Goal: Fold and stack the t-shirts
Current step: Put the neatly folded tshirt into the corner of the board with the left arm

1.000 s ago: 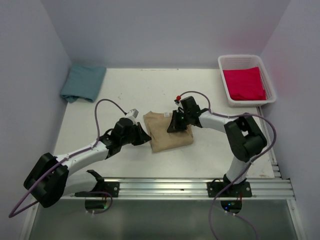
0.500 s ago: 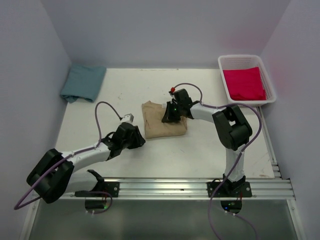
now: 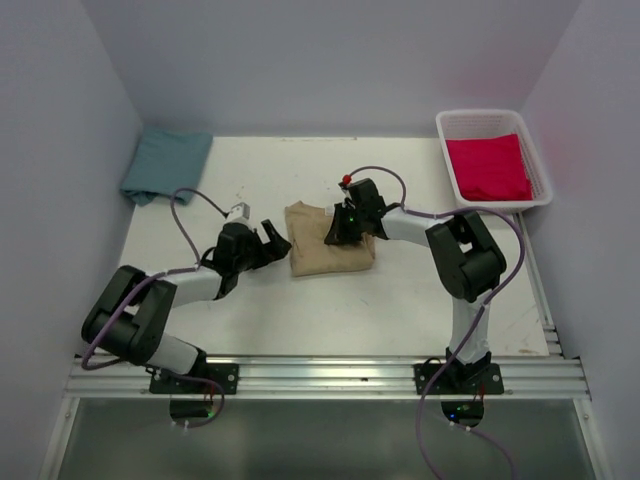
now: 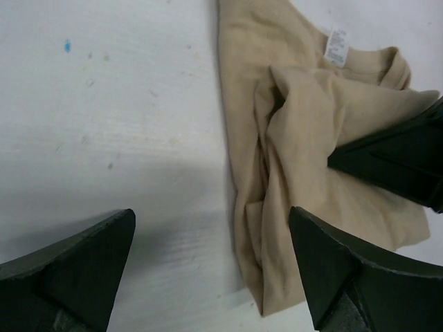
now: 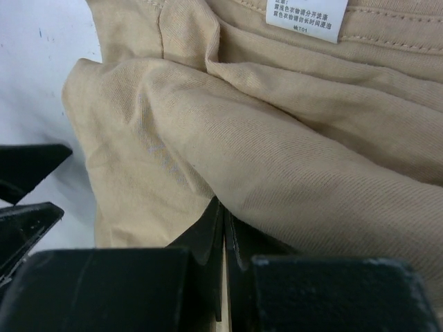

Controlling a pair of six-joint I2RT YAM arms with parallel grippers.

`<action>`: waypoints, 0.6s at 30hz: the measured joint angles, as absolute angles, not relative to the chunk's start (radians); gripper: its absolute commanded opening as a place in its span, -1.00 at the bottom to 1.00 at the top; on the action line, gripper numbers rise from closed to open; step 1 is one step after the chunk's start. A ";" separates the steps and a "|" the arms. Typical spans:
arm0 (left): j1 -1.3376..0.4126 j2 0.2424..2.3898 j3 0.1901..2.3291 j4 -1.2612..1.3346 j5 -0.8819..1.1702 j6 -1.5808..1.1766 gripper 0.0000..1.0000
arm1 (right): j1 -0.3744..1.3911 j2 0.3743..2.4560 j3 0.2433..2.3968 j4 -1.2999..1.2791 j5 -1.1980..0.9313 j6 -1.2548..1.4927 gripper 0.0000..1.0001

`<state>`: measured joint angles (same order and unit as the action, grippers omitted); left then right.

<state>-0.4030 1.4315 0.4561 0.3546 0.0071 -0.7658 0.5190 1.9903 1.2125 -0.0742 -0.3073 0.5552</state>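
Note:
A tan t-shirt (image 3: 322,256) lies folded in a rough square at the table's middle, its neck label (image 4: 336,45) facing up. My right gripper (image 3: 338,234) rests on the shirt's top right part, shut on a fold of tan cloth (image 5: 291,173) that drapes over its tips (image 5: 225,216). Just left of the shirt's left edge, my left gripper (image 3: 278,240) stands wide open and holds nothing; its fingers (image 4: 76,266) straddle bare table and the shirt's edge (image 4: 256,235). A teal t-shirt (image 3: 165,165) lies folded at the back left. The red-pink t-shirt (image 3: 488,166) sits folded in the basket.
The white slatted basket (image 3: 447,160) stands at the back right corner. Grey walls close in the table on the left, back and right. The rail carrying the arm bases (image 3: 330,375) runs along the near edge.
My left gripper has opened and drawn back to the left. The right gripper carried the shirt up and left, and now holds still.

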 measured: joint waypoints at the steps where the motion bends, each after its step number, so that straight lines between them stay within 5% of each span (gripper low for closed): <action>1: -0.389 1.468 0.469 0.400 0.038 -0.764 0.98 | 0.519 1.990 1.213 -0.074 -0.305 0.555 -1.00; 9: -0.369 1.818 0.651 0.722 0.358 -0.776 1.00 | 0.519 1.990 1.213 -0.075 -0.304 0.552 -1.00; 18: -0.367 1.935 0.772 0.731 0.557 -0.764 1.00 | 0.516 1.991 1.216 -0.076 -0.300 0.548 -1.00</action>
